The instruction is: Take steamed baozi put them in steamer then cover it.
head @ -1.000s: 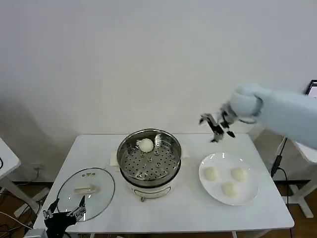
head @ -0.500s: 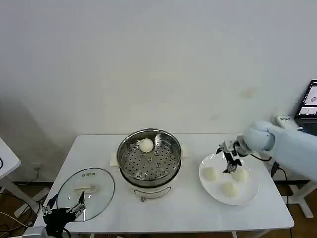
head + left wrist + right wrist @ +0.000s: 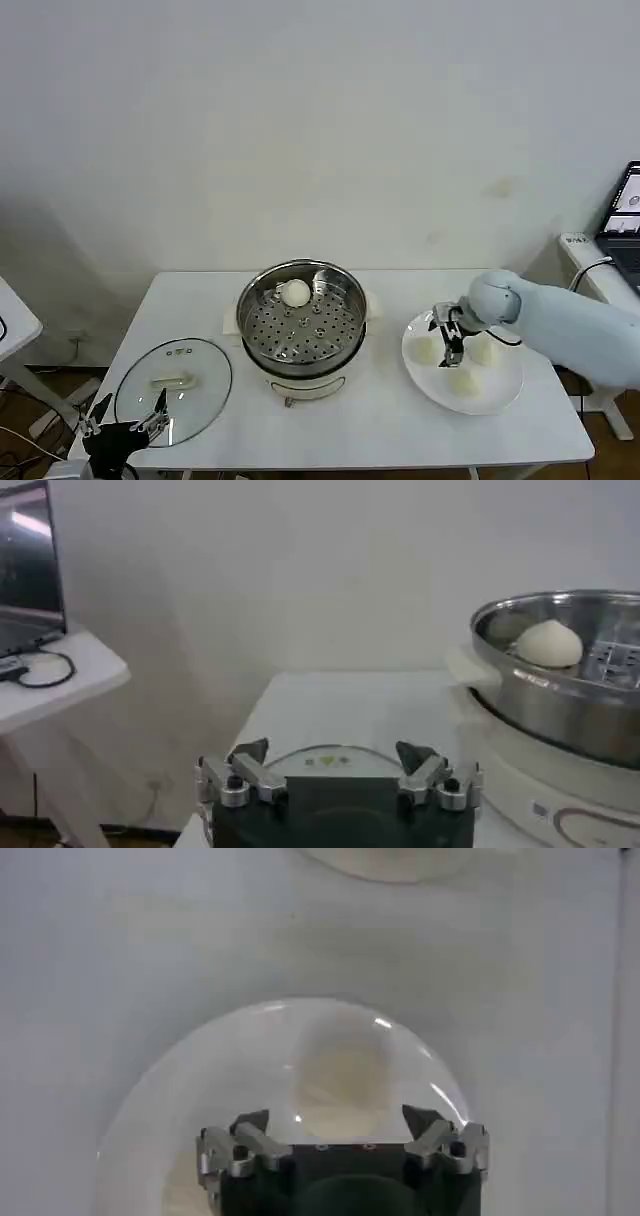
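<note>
The steamer (image 3: pixel 300 318) stands mid-table with one steamed baozi (image 3: pixel 295 292) on its perforated floor. Three more baozi lie on the white plate (image 3: pixel 510 376): one left (image 3: pixel 425 349), one right (image 3: pixel 484 350), one front (image 3: pixel 462 381). My right gripper (image 3: pixel 449 342) hangs low over the plate, open, just right of the left bun. In the right wrist view its fingers (image 3: pixel 242 1140) stand wide apart around nothing, a baozi (image 3: pixel 340 1073) just ahead on the plate (image 3: pixel 225 1063). My left gripper (image 3: pixel 125 430) waits open at the front left corner.
The round glass lid (image 3: pixel 173 377) lies flat on the table left of the steamer, just beyond my left gripper (image 3: pixel 335 765); the left wrist view shows its rim (image 3: pixel 325 752), the steamer wall (image 3: pixel 570 695) and the bun inside (image 3: pixel 548 643). A laptop sits far right.
My right arm has come down from high behind the plate to just above it, then edged left toward the left bun. The left gripper has barely moved.
</note>
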You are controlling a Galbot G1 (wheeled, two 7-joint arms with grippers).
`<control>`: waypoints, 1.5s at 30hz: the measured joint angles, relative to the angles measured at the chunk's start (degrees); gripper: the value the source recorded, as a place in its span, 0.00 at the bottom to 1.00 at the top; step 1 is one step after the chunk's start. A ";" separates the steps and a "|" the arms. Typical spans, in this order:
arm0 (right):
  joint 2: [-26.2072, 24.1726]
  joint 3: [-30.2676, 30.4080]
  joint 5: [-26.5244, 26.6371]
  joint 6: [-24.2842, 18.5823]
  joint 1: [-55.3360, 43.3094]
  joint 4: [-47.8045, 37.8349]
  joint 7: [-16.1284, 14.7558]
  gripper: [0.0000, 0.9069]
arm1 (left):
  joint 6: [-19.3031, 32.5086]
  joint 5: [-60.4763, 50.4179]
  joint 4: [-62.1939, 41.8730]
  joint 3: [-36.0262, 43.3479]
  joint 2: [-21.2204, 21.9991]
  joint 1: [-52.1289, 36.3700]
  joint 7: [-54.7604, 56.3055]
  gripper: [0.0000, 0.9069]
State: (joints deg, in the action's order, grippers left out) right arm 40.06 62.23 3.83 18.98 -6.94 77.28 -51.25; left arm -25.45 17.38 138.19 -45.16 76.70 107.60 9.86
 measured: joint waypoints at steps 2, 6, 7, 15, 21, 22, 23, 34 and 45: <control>0.41 -0.37 -0.57 -0.10 0.65 -0.92 0.03 1.00 | 0.00 -0.04 0.03 0.00 0.07 0.12 0.02 1.00; 1.68 -1.37 -1.75 -0.76 2.07 -2.67 0.31 0.93 | 0.09 -0.10 0.06 -0.04 0.04 0.38 0.01 1.00; 1.99 -1.62 -1.92 -0.90 2.39 -3.05 0.39 0.92 | 0.11 -0.11 0.06 -0.05 0.02 0.42 0.01 1.00; 4.08 -2.91 -2.51 -1.57 3.85 -5.32 0.73 0.71 | 0.15 -0.20 0.04 -0.09 0.04 0.42 0.03 1.00; 4.16 -3.16 -2.88 -1.25 3.84 -5.53 0.56 0.69 | 0.17 -0.21 -0.11 -0.09 0.04 0.20 0.10 1.00; 4.11 -3.11 -2.87 -1.16 3.77 -5.49 0.50 0.69 | 0.17 -0.21 -0.12 -0.08 0.04 0.12 0.13 1.00; 4.04 -3.04 -2.86 -1.07 3.64 -5.43 0.44 0.69 | 0.17 -0.21 -0.14 -0.08 0.04 0.05 0.15 1.00; 1.09 1.25 0.62 0.34 -5.75 -0.46 -0.49 0.70 | 0.00 0.27 -1.14 -0.49 -0.83 -1.28 0.13 1.00; 5.33 9.71 10.79 3.48 -26.96 6.38 0.09 0.70 | -0.34 0.02 -1.19 0.30 -1.09 -3.77 -0.05 1.00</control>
State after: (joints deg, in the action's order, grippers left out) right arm 45.39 71.93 14.63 22.46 -33.90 83.65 -51.16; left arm -25.78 17.40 137.00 -44.86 75.61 103.83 9.81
